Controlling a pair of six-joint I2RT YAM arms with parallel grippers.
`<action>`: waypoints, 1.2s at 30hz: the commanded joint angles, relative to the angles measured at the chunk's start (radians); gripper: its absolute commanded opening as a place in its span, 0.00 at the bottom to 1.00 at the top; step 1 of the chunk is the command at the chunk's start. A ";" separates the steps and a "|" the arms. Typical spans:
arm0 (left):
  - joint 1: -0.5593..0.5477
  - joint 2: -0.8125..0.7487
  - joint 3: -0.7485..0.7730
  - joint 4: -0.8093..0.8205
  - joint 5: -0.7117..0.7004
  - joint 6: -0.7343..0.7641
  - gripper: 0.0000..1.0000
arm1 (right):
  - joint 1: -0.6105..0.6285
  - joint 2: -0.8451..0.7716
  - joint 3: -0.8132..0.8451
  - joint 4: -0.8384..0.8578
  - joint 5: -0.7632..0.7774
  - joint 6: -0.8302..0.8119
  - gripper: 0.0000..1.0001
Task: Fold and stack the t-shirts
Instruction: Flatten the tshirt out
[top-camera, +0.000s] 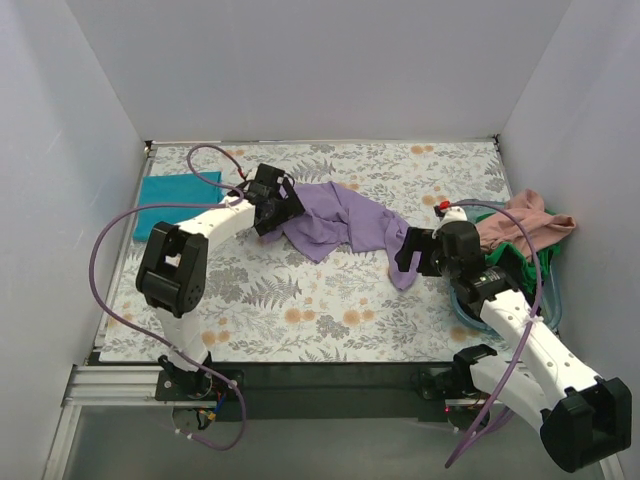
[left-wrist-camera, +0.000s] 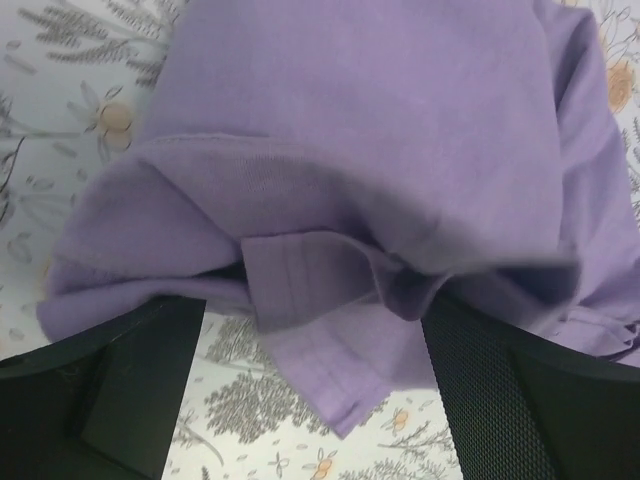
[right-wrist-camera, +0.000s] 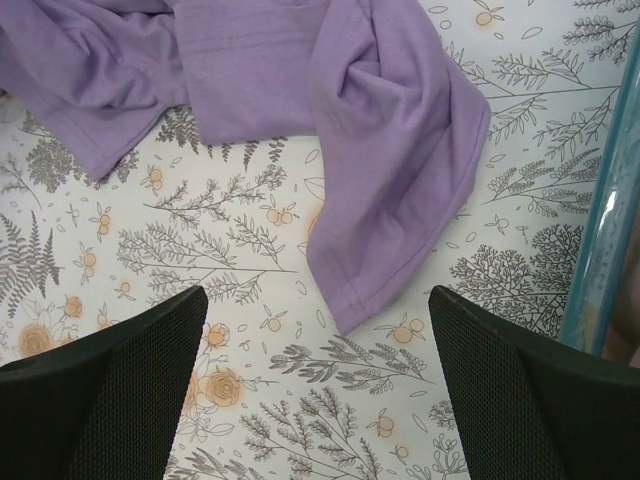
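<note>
The soft lavender-purple t-shirt (top-camera: 345, 225) lies crumpled in the middle. The teal t-shirt (top-camera: 172, 200) lies folded flat, far left. The salmon-pink t-shirt (top-camera: 527, 220) is heaped on the green t-shirt (top-camera: 512, 256), right.

Grey floral-print cloth (top-camera: 330, 300) lies flat over the desk from far edge to near, printed with fern sprigs and orange blooms. See-through blue plastic tub (right-wrist-camera: 600, 230) at right edge. Black strip (top-camera: 330, 375) runs along near edge. Aluminium rail (top-camera: 100, 385) at near left corner.
</note>
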 joint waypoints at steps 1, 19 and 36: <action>0.017 0.049 0.081 0.010 0.052 0.038 0.87 | 0.003 -0.014 -0.027 0.025 0.017 0.011 0.99; 0.019 0.022 0.103 -0.016 0.094 0.055 0.72 | 0.002 0.029 -0.061 0.040 -0.006 0.024 0.98; 0.021 0.109 0.193 -0.042 0.100 0.060 0.40 | 0.003 0.024 -0.081 0.043 -0.018 0.021 0.98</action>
